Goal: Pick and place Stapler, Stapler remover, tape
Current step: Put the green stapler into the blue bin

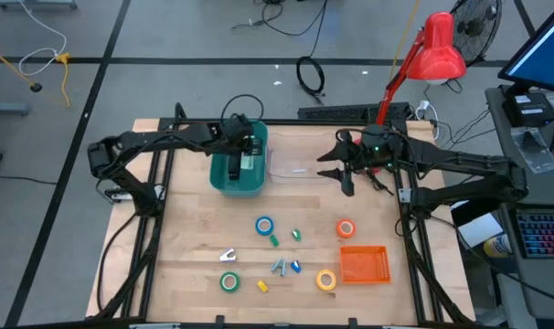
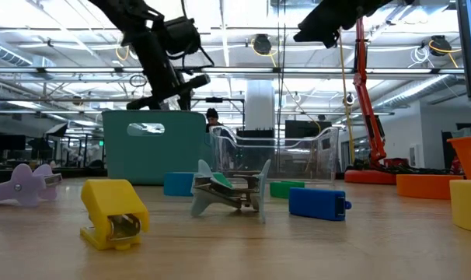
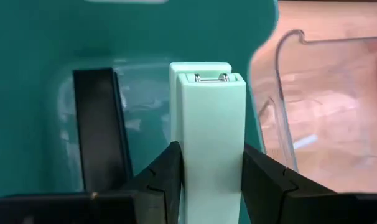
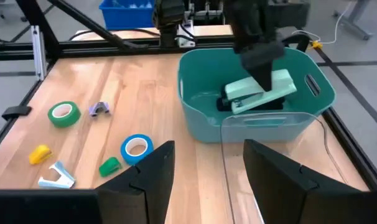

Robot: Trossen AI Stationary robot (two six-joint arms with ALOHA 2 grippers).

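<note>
A light wooden table framed by dark rails, set in an open workshop with a red lamp behind it. From left to right: the left gripper hangs inside the teal bin near the table's rear edge, its fingers clamped on the sides of a mint-green stapler (staples visible at the stapler's end); a black object, probably a second stapler, lies beside it in the bin. Just right of the bin stands a clear plastic container. Farther right, the right gripper hovers above the table beside that container, jaws parted and empty.

Scattered across the table's front half, well apart from the bins: the green tape roll, the blue tape roll, the yellow tape roll and the orange-red tape roll, with several small staple removers among them, one of them pale. An orange basket sits at front right.

Risks, as judged from this arrangement: the stapler is gripped across smooth sides, so it could slip or land askew against the black object on release. The right arm waits near the clear container; a sideways move could nudge it or cross the left arm's path.
</note>
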